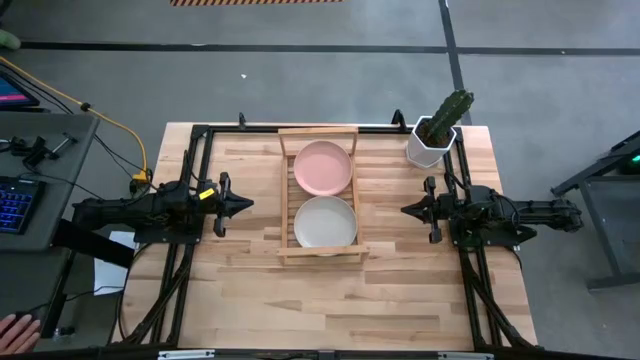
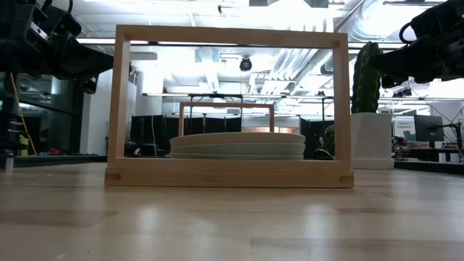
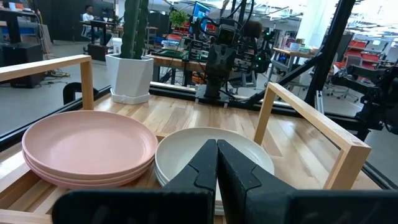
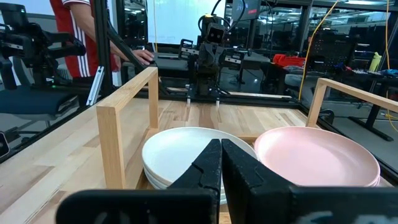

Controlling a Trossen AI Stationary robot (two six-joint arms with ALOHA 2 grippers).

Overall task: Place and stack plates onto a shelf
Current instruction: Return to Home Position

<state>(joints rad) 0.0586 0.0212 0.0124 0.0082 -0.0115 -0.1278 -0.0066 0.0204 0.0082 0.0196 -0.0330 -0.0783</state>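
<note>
The light-wood shelf (image 1: 320,194) stands mid-table and carries two stacks of plates. The far stack (image 1: 322,166) shows a pink plate on top (image 3: 87,142); the near stack (image 1: 325,221) shows a cream plate on top (image 4: 186,154). Lower plates in each stack show only as rims. My left gripper (image 1: 248,205) hovers left of the shelf, shut and empty, pointing at it (image 3: 217,149). My right gripper (image 1: 405,210) hovers right of the shelf, shut and empty, facing it (image 4: 221,148).
A white pot with a green cactus (image 1: 437,132) stands at the table's far right corner. Black frame rails (image 1: 190,160) run along the table's left, right and far sides. A keyboard (image 1: 14,205) sits off the table's left. A person's hand (image 1: 15,328) shows near the left corner.
</note>
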